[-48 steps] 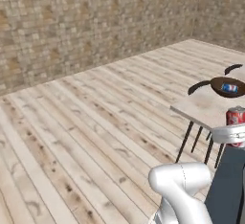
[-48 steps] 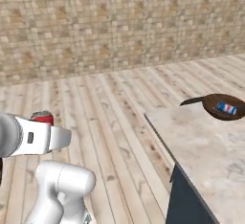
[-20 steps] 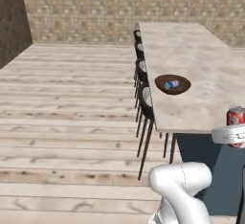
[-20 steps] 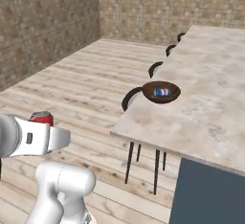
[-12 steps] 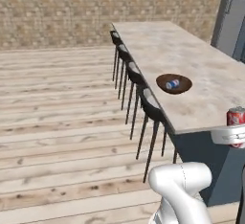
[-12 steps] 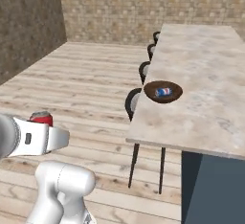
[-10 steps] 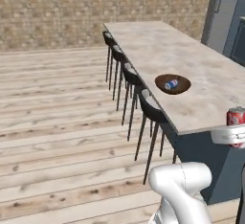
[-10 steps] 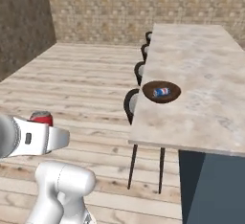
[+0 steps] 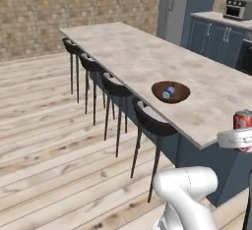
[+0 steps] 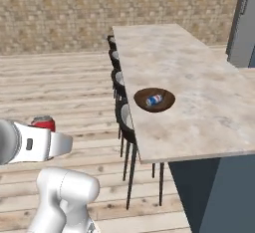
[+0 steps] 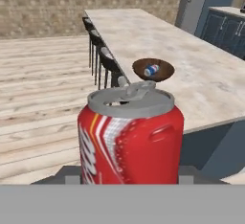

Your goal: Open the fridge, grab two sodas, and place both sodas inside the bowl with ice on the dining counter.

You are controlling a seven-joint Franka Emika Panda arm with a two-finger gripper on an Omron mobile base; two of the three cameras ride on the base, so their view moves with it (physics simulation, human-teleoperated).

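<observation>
Red soda can (image 11: pixel 130 137), silver top, upright, lower centre of the hand view; held in the gripper (image 9: pixel 239 139) at the right edge of the left base view; white stripe markings, no lettering readable. Blue-and-white soda can (image 9: pixel 168 92) lying in the dark brown bowl (image 9: pixel 180 95), mid-frame on the mottled stone desk (image 9: pixel 138 57). Black stools (image 9: pixel 116 87) lined along the desk's near edge. Grey fridge (image 9: pixel 173 9) upper right, doors closed; blue cabinets (image 9: pixel 212 37) beside it.
</observation>
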